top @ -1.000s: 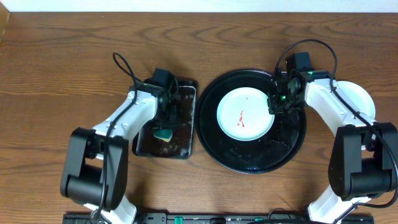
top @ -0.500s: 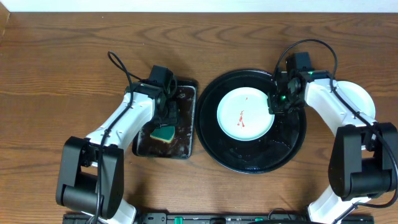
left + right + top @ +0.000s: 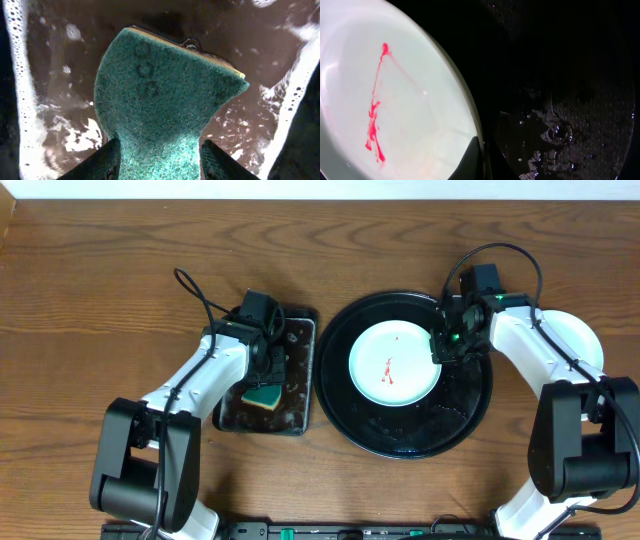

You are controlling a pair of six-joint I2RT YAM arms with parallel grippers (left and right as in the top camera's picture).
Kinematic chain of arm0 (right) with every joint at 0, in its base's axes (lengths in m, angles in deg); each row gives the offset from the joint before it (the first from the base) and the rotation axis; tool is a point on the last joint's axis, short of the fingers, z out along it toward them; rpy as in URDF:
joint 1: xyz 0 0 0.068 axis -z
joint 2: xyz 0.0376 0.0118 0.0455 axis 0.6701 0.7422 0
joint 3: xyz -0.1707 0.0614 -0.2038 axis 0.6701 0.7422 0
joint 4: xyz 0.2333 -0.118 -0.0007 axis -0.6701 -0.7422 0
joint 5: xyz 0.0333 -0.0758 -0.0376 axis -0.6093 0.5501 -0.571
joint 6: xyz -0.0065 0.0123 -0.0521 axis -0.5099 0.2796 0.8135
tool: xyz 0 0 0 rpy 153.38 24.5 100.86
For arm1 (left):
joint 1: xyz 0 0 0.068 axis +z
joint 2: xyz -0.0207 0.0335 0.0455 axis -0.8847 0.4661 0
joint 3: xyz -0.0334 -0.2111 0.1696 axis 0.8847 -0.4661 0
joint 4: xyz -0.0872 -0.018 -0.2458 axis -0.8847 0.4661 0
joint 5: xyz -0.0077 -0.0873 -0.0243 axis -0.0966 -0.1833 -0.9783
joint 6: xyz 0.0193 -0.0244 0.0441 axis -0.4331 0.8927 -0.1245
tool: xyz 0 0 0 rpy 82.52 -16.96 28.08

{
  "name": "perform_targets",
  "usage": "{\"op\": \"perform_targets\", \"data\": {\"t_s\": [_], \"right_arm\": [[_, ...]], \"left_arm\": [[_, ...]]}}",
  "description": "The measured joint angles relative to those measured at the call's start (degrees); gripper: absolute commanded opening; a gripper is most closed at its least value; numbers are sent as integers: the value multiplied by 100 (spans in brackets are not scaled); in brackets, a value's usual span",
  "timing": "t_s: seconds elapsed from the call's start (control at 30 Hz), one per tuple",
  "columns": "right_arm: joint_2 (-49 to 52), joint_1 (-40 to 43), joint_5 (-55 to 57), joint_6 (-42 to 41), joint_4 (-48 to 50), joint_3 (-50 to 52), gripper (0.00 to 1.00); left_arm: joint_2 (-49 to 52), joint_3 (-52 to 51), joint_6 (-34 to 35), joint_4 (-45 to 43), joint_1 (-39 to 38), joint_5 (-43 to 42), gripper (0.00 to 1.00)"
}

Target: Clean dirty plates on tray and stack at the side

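A pale plate (image 3: pixel 393 363) with a red smear (image 3: pixel 388 368) lies on the round black tray (image 3: pixel 400 448). My right gripper (image 3: pixel 441 348) is shut on its right rim. In the right wrist view one dark finger (image 3: pixel 470 162) lies over the plate (image 3: pixel 400 100), pinching the rim, and the tray (image 3: pixel 570 75) beside it is wet. My left gripper (image 3: pixel 266 376) hangs over the small rectangular tray (image 3: pixel 302 370), part open around a green sponge (image 3: pixel 264 394). In the left wrist view the sponge (image 3: pixel 165 90) lies between my left gripper's (image 3: pixel 160 160) part-open jaws.
A white plate (image 3: pixel 582 332) sits on the table right of the round tray, partly under my right arm. The rectangular tray's floor (image 3: pixel 60 65) is wet and foamy. Bare wood lies behind both trays.
My left arm has shifted a little over the rectangular tray and more of the sponge now shows below its gripper. The right arm and the plate have not moved.
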Motion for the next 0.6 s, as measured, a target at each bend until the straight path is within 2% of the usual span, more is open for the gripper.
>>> {"op": "perform_targets", "data": {"t_s": [0.37,0.4,0.43,0.47,0.5,0.6], "right_arm": [[0,0,0,0,7,0,1],[0,0,0,0,7,0,1],[0,0,0,0,7,0,1],[0,0,2,0,9,0,1],[0,0,0,0,11,0,1],[0,0,2,0,7,0,1]], "left_arm": [[0,-127,0,-116,0,83,51],[0,-192,2,-201,0,87,46],[-2,-254,24,-284,0,87,36],[-2,-315,44,-369,0,96,25],[-11,-396,26,-474,0,111,9],[-72,-516,48,-570,2,131,7]]}}
